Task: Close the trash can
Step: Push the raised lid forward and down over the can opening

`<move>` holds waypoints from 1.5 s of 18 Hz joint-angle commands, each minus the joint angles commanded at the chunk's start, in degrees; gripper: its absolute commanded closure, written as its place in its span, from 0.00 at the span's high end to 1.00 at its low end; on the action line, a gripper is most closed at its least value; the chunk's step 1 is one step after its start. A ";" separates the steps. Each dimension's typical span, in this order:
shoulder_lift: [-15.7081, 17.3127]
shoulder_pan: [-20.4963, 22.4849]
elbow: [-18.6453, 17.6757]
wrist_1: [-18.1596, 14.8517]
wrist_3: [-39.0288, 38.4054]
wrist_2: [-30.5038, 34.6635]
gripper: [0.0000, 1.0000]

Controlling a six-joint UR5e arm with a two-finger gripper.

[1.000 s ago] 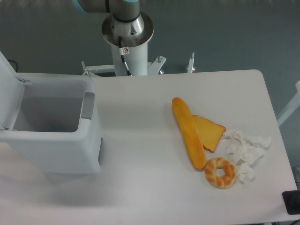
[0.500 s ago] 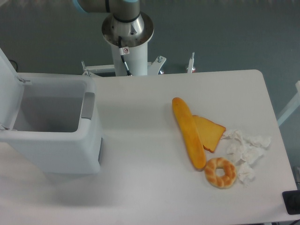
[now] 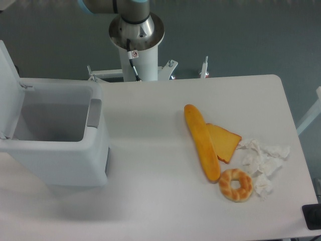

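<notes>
The trash can (image 3: 60, 160) is a large boxy white bin at the table's left end, and its inside shows. Its flat white lid (image 3: 9, 95) stands up along the left edge of the picture, hinged on the far-left rim. A grey latch strip (image 3: 94, 113) runs along the right rim. My gripper is out of view. Only the arm's base column (image 3: 136, 37) and a blue-grey joint show at the top. A small pale shape (image 3: 5, 4) sits in the top-left corner, and I cannot tell what it is.
On the right half of the table lie a long bread loaf (image 3: 201, 142), a toast slice (image 3: 224, 141), a ring-shaped roll (image 3: 235, 185) and crumpled white tissue (image 3: 263, 160). A dark object (image 3: 313, 217) sits at the bottom-right edge.
The lid has tilted a little further into the picture, with its top edge higher than before. The pale shape in the top-left corner has grown.
</notes>
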 joint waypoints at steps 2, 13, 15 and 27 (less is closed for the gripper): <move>0.00 0.09 0.00 0.00 0.00 1.67 1.00; 0.35 4.39 0.00 -0.09 0.00 7.20 1.00; 0.35 4.31 -0.26 -0.18 0.00 11.42 1.00; 0.18 4.48 -0.70 0.00 5.54 20.13 1.00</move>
